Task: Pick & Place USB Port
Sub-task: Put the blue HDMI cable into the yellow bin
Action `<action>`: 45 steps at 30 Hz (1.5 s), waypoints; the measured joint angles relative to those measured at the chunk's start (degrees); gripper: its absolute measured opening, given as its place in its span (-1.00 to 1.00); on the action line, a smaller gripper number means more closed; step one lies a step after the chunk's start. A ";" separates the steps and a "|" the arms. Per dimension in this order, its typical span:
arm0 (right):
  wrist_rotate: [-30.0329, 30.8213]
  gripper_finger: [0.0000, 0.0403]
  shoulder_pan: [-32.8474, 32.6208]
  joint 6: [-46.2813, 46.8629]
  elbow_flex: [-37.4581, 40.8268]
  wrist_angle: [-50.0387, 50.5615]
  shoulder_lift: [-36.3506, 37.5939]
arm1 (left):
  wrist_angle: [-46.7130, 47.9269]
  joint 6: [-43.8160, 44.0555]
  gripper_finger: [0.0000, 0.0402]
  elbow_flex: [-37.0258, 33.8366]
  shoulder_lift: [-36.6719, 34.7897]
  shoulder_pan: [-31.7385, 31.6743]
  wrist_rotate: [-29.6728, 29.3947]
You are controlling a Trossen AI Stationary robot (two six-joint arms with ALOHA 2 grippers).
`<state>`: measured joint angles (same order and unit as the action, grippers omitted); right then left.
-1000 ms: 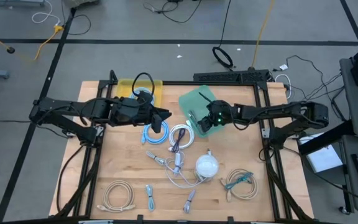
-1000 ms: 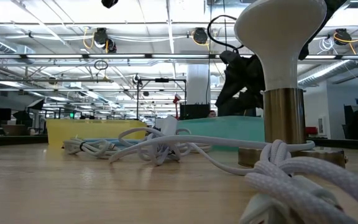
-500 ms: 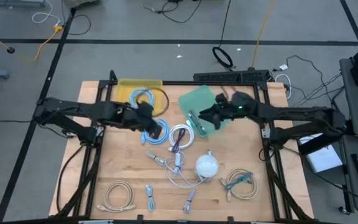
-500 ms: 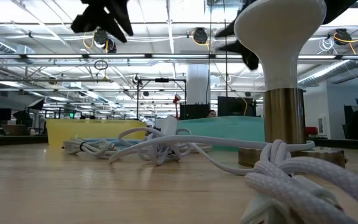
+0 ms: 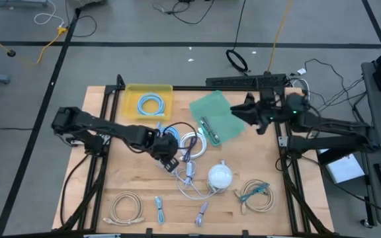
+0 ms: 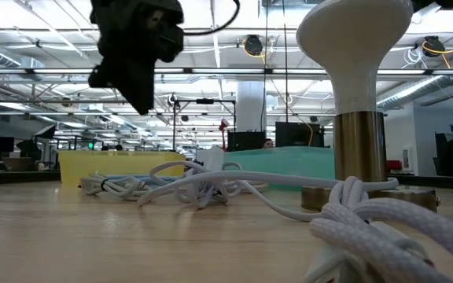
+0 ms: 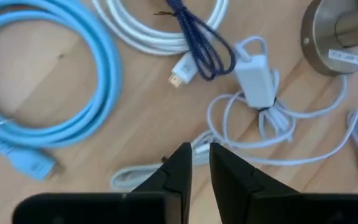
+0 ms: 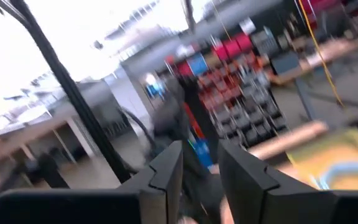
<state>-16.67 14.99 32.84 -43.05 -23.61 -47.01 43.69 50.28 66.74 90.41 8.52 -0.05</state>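
My left gripper point(image 5: 169, 160) point(image 7: 201, 163) points down over a heap of cables on the wooden table. Its fingers stand a narrow gap apart above a thin white cable point(image 7: 143, 177), with nothing between them. Around it lie a light blue coil point(image 7: 48, 81), a white coil point(image 5: 192, 143) tied with a navy cord point(image 7: 205, 45), and a white adapter point(image 7: 253, 71) with its cord. My right gripper point(image 5: 241, 111) point(image 8: 201, 163) is raised by the right side of the green tray point(image 5: 211, 116). It is open, points up into the room and holds nothing.
A yellow bin point(image 5: 149, 102) at the back holds a blue coil. A lamp with a white dome point(image 5: 220, 176) stands near the middle. A beige coil point(image 5: 126, 206), a green-grey coil point(image 5: 256, 194) and short cables point(image 5: 159, 209) lie toward the near edge.
My left gripper has come away from the yellow bin toward the near edge, sunk and tipped to point down over the cables. My right gripper has risen from the green tray, drawn back toward the right edge and tipped upward.
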 joint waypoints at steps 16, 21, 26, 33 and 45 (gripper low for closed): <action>-0.12 -0.53 -0.09 3.44 -0.02 2.14 0.12 | 4.52 -20.88 0.01 0.00 1.18 -6.45 -1.41; -0.14 -0.53 -0.09 3.10 -0.02 3.04 0.14 | 6.56 -28.12 0.00 0.00 1.18 -6.48 -5.48; -0.16 -0.54 -0.09 2.91 -0.02 3.56 0.12 | 6.14 -30.76 -0.01 0.00 1.18 -7.90 -6.26; -0.12 -0.53 -0.09 2.33 -0.02 4.71 0.14 | 6.42 -28.68 -0.01 0.55 0.86 -8.91 -6.52; 0.16 -0.54 0.41 2.53 -0.02 6.42 0.12 | 6.08 -30.74 -0.02 -0.63 3.72 -6.89 -8.97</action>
<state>-16.52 15.39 35.37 -43.07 -17.19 -46.89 49.77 19.54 66.11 94.13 1.64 -9.02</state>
